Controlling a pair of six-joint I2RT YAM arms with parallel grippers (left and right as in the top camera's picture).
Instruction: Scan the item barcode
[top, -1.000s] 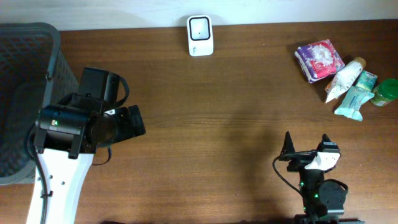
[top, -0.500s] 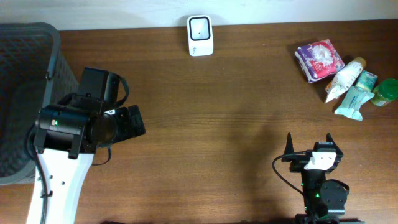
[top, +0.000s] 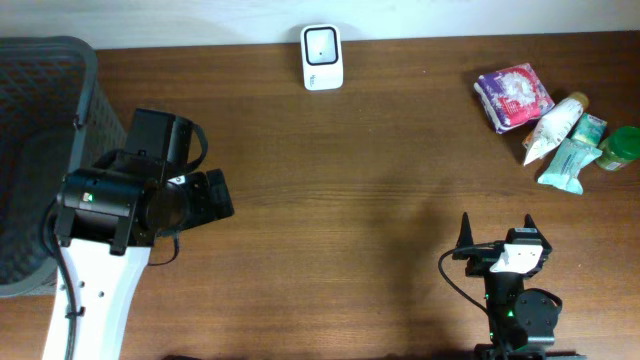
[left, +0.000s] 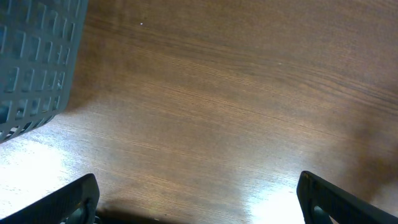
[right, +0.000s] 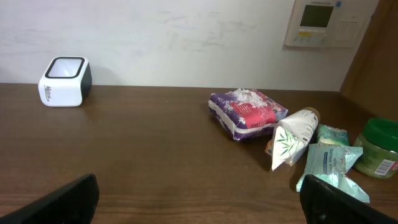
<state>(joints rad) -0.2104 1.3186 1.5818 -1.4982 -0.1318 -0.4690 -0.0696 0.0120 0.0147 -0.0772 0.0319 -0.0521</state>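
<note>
Left pincer (left: 196, 190) wide open, empty, over bare worktop (left: 217, 112); basket (left: 34, 56) upper left. Right pincer (right: 199, 193) wide open, empty; only its view shows wall panel (right: 323, 22). Overhead: scanner (top: 322, 57) top-center edge; purple pack (top: 513, 97), tube (top: 555, 122), wipes (top: 568, 162), jar (top: 622, 148) upper right, bare wood between.

The middle of the bench (top: 360, 190) lay bare from the near edge to the far edge, so a gripper could pass freely there. At the left side the dark basket (top: 40, 150) stood like a wall, just beside the left arm (top: 120, 210). The white scanner (top: 322, 57) stood alone at the far edge. In the far right corner the packets (top: 545, 125) were crowded together and touching.
</note>
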